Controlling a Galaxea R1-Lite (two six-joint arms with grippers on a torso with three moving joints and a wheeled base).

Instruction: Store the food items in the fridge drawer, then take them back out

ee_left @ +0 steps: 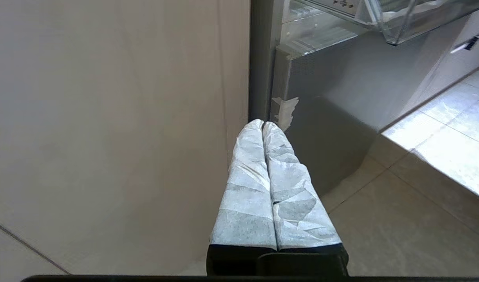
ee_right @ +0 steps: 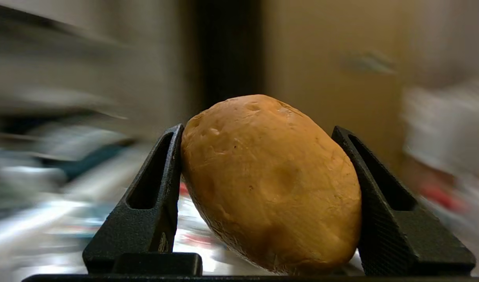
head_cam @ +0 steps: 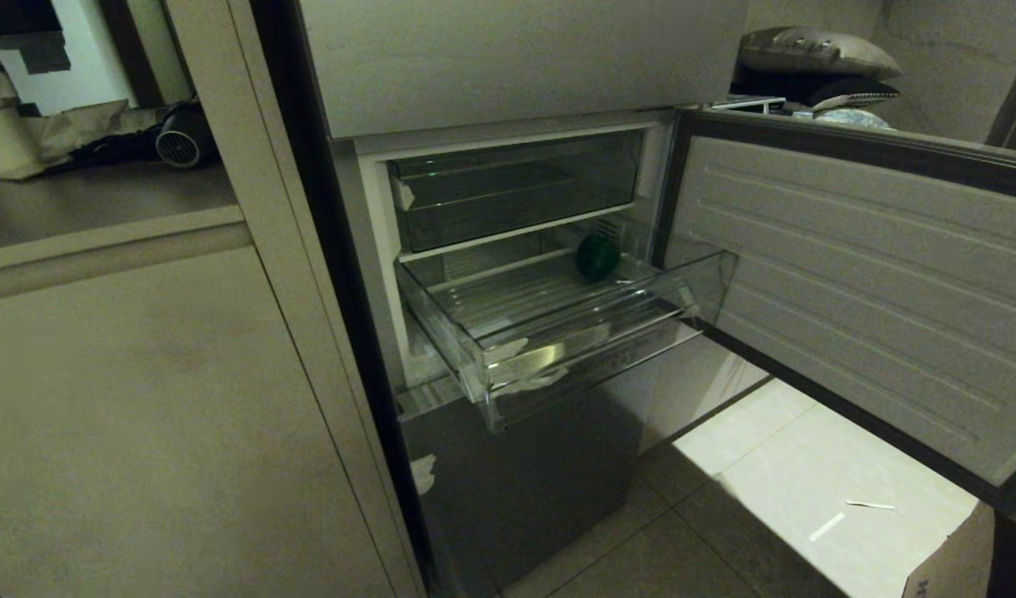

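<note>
Your right gripper (ee_right: 262,188) is clamped on the tan-brown potato (ee_right: 270,184): its two black fingers (ee_right: 153,196) press against either side, and the potato sits tilted between them, filling the whole gap. Everything behind it in the right wrist view is smeared, so you cannot tell from there what lies beneath or beyond it. Neither this gripper nor the potato shows in the head view.

Your left gripper (ee_left: 262,124) hangs low beside the fridge (head_cam: 516,465), its two pale wrapped fingers (ee_left: 247,188) pressed flat together with nothing between them. They point toward the edge where the beige cabinet panel (ee_left: 106,137) meets the fridge's grey lower front, near a scrap of whitish tape (ee_left: 285,111) stuck there.

Looking out to the fridge itself, you see the middle door (head_cam: 856,291) swung wide open to the right. The fridge drawer (head_cam: 557,332) is pulled well out of its compartment, clear-walled, with a ribbed floor and whitish tape scraps along its front wall. The dark green rounded item (head_cam: 597,256) rests inside it, at the back toward the right side, alone on the ribs. Above the drawer sits a smaller clear bin (head_cam: 516,191), pushed in.

On the pale tiled floor (head_cam: 765,498) below the open door lie two small white strips (head_cam: 848,515)
</note>
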